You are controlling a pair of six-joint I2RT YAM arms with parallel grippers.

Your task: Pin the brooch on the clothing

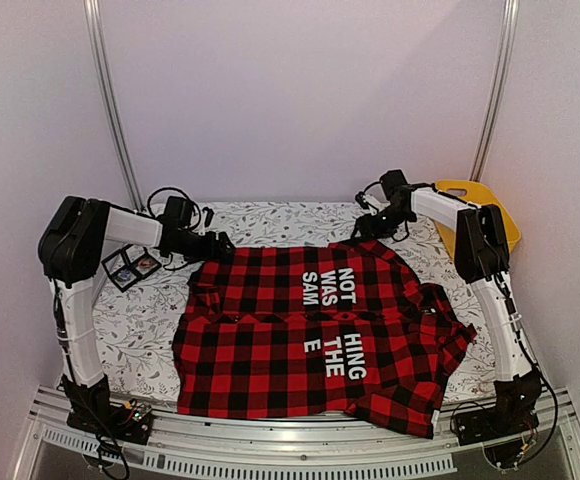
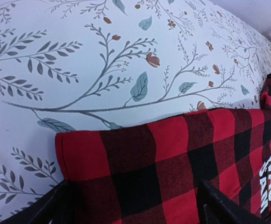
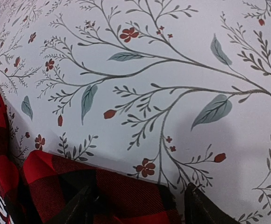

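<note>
The red-and-black checked shirt (image 1: 310,330) lies spread flat on the table, its white block letters facing up. My left gripper (image 1: 213,246) is at the shirt's far left corner. In the left wrist view (image 2: 133,186) its jaws stand wide apart, low over the shirt's edge (image 2: 140,154), with one finger (image 2: 56,205) on each side. My right gripper (image 1: 367,225) is at the far right corner. In the right wrist view (image 3: 138,189) it is open too, astride the shirt's corner (image 3: 126,196). Small black square boxes (image 1: 130,266) lie left of the shirt; I cannot make out a brooch in them.
A white cloth with a leaf and flower print (image 1: 270,220) covers the table. A yellow flat object (image 1: 470,195) leans at the back right behind the right arm. A metal rail (image 1: 270,440) runs along the near edge, and the shirt's hem overhangs it.
</note>
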